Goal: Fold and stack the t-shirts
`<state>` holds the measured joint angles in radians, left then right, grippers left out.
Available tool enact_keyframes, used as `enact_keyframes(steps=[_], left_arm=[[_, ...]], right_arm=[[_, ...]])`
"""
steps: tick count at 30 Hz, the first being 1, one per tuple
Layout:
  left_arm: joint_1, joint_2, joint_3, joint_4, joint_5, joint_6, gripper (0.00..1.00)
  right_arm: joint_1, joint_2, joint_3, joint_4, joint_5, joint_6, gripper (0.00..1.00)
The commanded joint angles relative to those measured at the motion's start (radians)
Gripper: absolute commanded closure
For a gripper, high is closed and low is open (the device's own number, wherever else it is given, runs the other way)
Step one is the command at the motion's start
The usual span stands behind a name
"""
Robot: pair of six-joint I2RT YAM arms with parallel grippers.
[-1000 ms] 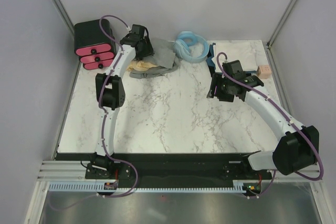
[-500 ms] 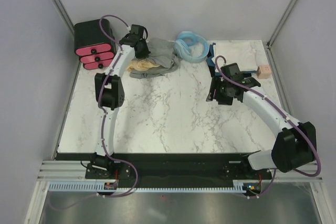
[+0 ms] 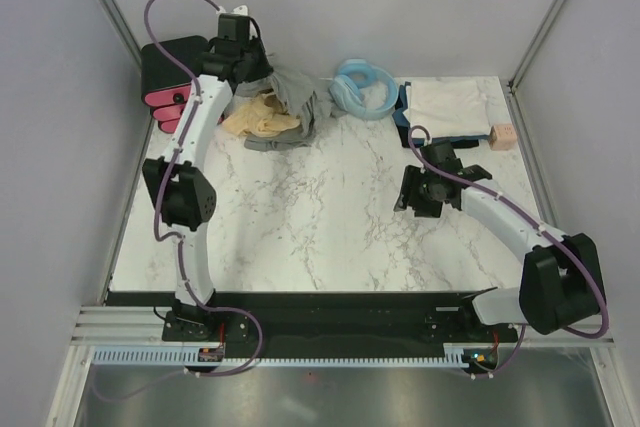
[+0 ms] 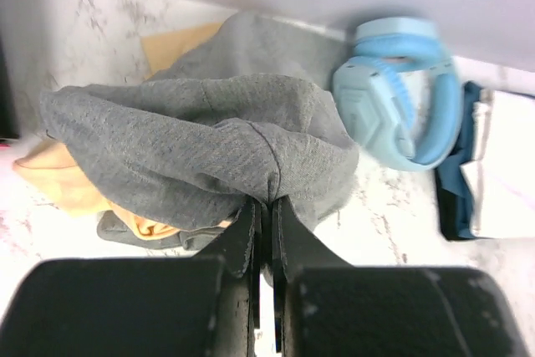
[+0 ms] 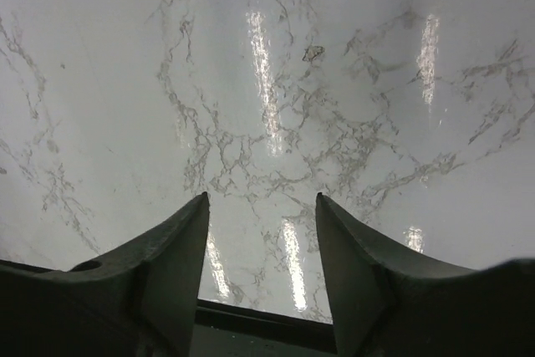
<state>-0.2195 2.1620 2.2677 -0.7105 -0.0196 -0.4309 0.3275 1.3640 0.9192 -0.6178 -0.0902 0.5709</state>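
My left gripper [image 3: 262,72] [image 4: 269,201] is shut on a fold of the heather-grey t-shirt [image 3: 298,93] [image 4: 192,135] and holds it bunched up above the back left of the table. A tan-yellow t-shirt [image 3: 258,118] [image 4: 58,186] lies under it, with more grey cloth [image 3: 275,141] beneath. At the back right a folded whitish t-shirt [image 3: 450,107] [image 4: 512,165] rests on a dark navy one [image 3: 402,119] [image 4: 456,202]. My right gripper [image 3: 412,190] [image 5: 262,198] hangs open over bare marble, with nothing between its fingers.
A light-blue pair of headphones [image 3: 362,89] [image 4: 401,89] lies between the two shirt piles. A black box with pink drawers [image 3: 168,75] stands at the back left corner. A small pink block [image 3: 503,136] sits near the right edge. Grey walls close in the table.
My left gripper has shut on the grey t-shirt and risen, pulling the cloth up off the tan one. My right gripper has drifted slightly nearer and lower over the marble.
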Motion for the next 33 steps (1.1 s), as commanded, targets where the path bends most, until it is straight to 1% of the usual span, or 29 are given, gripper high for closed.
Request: enact_keyframes(steps=[1,2,3,4,5,7,9,12,15,18,22,24,25,26,29,30,33], left_arm=[[0.005,-0.203,-0.048,0.031,0.007,0.072,0.98],[0.000,-0.262,-0.063,0.031,0.003,0.078,0.98],[0.000,-0.290,-0.086,0.031,0.003,0.086,0.98],[0.000,-0.316,-0.095,0.031,0.004,0.087,0.98],[-0.001,-0.371,-0.102,0.031,0.015,0.089,0.98],[-0.001,-0.421,-0.114,0.029,0.038,0.096,0.98],[-0.003,-0.486,-0.120,0.029,0.061,0.100,0.98],[-0.003,-0.553,-0.106,0.020,0.073,0.101,0.98],[-0.003,-0.582,-0.088,0.000,0.102,0.087,0.98],[-0.006,-0.584,-0.079,-0.017,0.161,0.060,0.98],[-0.041,-0.533,-0.018,-0.038,0.153,0.054,0.98],[-0.056,-0.495,0.077,-0.040,0.149,0.037,0.98],[-0.064,-0.447,0.114,-0.038,0.153,0.028,0.98],[-0.067,-0.423,0.198,-0.043,0.159,0.006,0.98],[-0.072,-0.370,0.300,-0.044,0.191,-0.049,0.98],[-0.076,-0.373,0.297,-0.044,0.190,-0.057,0.98],[-0.109,-0.428,0.196,-0.063,0.178,-0.052,0.98]], right_arm=[[-0.016,-0.051,-0.019,0.058,-0.009,-0.012,0.42],[-0.018,-0.052,-0.020,0.061,-0.009,-0.017,0.47],[-0.019,-0.054,-0.022,0.061,-0.013,-0.026,0.51],[-0.022,-0.055,-0.023,0.062,-0.016,-0.029,0.53],[-0.024,-0.054,-0.025,0.066,-0.020,-0.031,0.53],[-0.024,-0.048,-0.025,0.069,-0.037,-0.043,0.50],[-0.025,-0.040,-0.025,0.070,-0.045,-0.049,0.43],[-0.024,-0.032,-0.020,0.070,-0.052,-0.059,0.40],[-0.025,-0.036,-0.019,0.073,-0.065,-0.057,0.38],[-0.025,-0.046,-0.022,0.076,-0.078,-0.049,0.37],[-0.025,-0.086,-0.020,0.075,-0.092,-0.037,0.37],[-0.025,-0.100,-0.026,0.072,-0.091,-0.031,0.36],[-0.025,-0.109,-0.029,0.069,-0.091,-0.029,0.36],[-0.025,-0.112,-0.032,0.061,-0.092,-0.031,0.36],[-0.025,-0.140,-0.043,0.047,-0.076,-0.035,0.36],[-0.025,-0.146,-0.043,0.035,-0.068,-0.040,0.36],[-0.025,-0.172,-0.034,0.003,-0.027,-0.062,0.35]])
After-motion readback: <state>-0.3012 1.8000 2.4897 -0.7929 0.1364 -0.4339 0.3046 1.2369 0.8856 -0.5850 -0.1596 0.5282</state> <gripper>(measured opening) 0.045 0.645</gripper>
